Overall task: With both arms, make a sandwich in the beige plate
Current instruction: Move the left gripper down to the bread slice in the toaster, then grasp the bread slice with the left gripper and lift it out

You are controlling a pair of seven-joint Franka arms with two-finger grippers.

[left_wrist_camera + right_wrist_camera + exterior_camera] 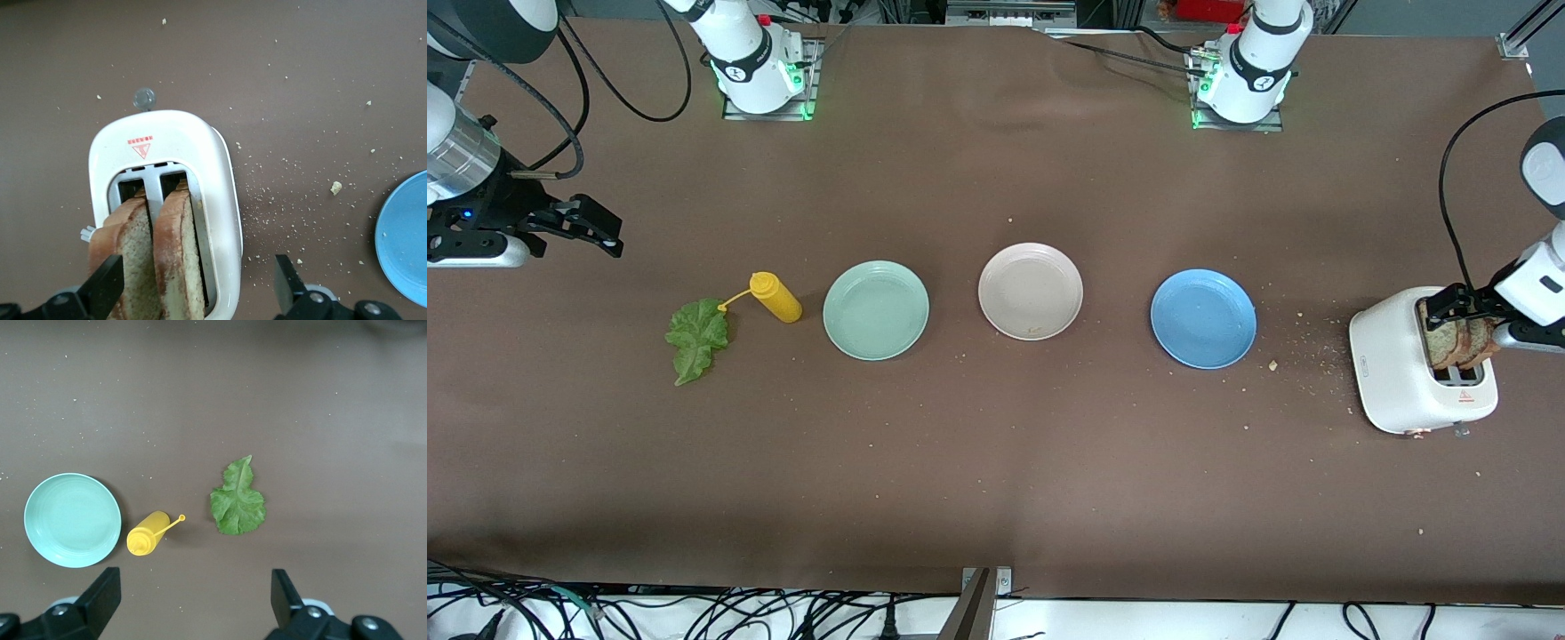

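The left gripper (193,293) hangs directly over the toaster (1405,364) at the left arm's end of the table, its 2 fingers (107,285) spread wide; in the left wrist view 1 finger's tip stands over the left-hand toast slice and the other well out past the toaster's wall, so the other slice and that wall lie in the gap; nothing is pinched yet. The slices stand on edge, 1 in each slot, their flat faces side by side and their long edges running along the slots, crosswise to the line between the fingers; closing on 1 slice alone would, I judge, call for shifting the fingers until a single slice sits between them.

The right gripper (190,603) waits in the air over bare table at the right arm's end, fingers also spread and holding nothing; the lettuce leaf (696,338) lies flat on the table near it, just beside the yellow sauce bottle (775,298), which stands upright between the leaf and the green plate (876,310).

The beige plate (1031,292) is the middle 1 of 3, between the green plate and the blue plate (1203,318), bare but for a few crumbs; the sandwich is not begun. The left arm is much the nearer to the bread, the right to the leaf.
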